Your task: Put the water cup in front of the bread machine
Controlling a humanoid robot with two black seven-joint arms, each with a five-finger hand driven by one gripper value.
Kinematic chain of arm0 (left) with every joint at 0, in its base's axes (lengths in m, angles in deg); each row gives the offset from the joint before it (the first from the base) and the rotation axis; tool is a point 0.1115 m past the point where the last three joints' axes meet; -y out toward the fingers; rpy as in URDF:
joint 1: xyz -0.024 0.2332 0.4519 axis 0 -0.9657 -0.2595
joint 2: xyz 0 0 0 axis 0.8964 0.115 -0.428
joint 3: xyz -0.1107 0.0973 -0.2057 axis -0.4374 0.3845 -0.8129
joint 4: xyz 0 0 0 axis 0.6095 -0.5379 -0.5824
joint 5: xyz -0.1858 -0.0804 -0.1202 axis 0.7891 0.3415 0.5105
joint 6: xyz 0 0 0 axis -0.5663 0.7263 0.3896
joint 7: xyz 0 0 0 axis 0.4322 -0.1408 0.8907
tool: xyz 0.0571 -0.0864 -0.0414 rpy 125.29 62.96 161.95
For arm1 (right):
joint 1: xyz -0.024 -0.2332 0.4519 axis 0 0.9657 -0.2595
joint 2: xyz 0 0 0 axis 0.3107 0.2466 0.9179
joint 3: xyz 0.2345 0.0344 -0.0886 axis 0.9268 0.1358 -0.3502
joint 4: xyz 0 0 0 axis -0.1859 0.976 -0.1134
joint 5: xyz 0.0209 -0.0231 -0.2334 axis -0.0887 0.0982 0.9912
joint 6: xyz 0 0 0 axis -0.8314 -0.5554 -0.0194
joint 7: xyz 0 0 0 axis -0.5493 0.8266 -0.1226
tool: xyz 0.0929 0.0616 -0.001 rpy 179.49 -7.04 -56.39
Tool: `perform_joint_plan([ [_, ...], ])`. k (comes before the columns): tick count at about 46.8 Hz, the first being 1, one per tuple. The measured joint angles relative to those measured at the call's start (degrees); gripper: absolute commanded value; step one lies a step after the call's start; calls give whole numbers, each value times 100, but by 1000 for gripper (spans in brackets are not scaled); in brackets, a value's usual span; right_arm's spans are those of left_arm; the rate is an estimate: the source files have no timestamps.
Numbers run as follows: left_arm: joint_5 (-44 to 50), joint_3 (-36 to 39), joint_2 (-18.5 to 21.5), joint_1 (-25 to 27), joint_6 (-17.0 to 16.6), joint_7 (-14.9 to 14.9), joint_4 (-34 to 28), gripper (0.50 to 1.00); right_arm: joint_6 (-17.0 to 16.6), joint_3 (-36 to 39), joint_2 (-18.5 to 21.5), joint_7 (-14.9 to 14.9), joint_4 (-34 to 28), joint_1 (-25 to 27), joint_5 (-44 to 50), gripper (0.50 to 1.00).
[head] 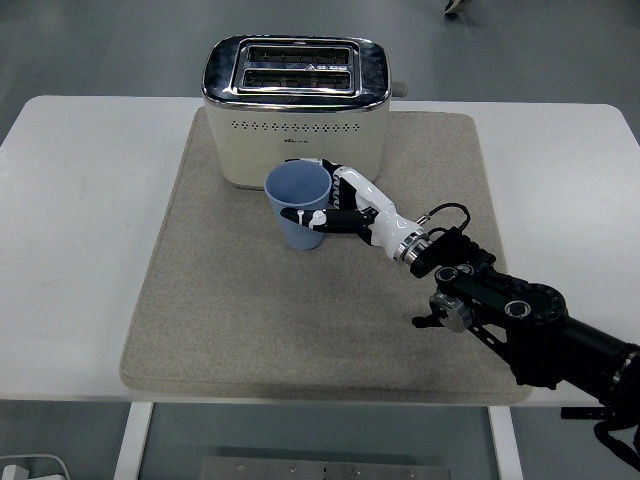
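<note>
Blue water cup (298, 205), upright on mat (230, 320) just before bread machine (296, 105), clasped by right hand (345, 208); placement step apparently reached, release likely next.

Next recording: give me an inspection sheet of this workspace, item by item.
Surface: white table with a beige mat across its middle.
Job's things: blue water cup upright on the mat, right in front of the cream bread machine.
Clutter: nothing seen.
Hands: right hand wrapped around the cup's right side; left arm not in view.
Cables: thin black cable looping at the right wrist.
Surroundings: grey floor; a person's shoe at the top edge.
</note>
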Motion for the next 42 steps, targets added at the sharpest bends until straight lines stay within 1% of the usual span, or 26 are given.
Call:
perform_joint_plan([
  [7, 0, 0, 0, 2, 0, 0, 0, 1000, -3, -4, 0, 0, 18, 0, -1, 915],
  [42, 1, 0, 0, 2, 0, 0, 2, 1000, -21, 31, 0, 11, 105, 1, -8, 919],
])
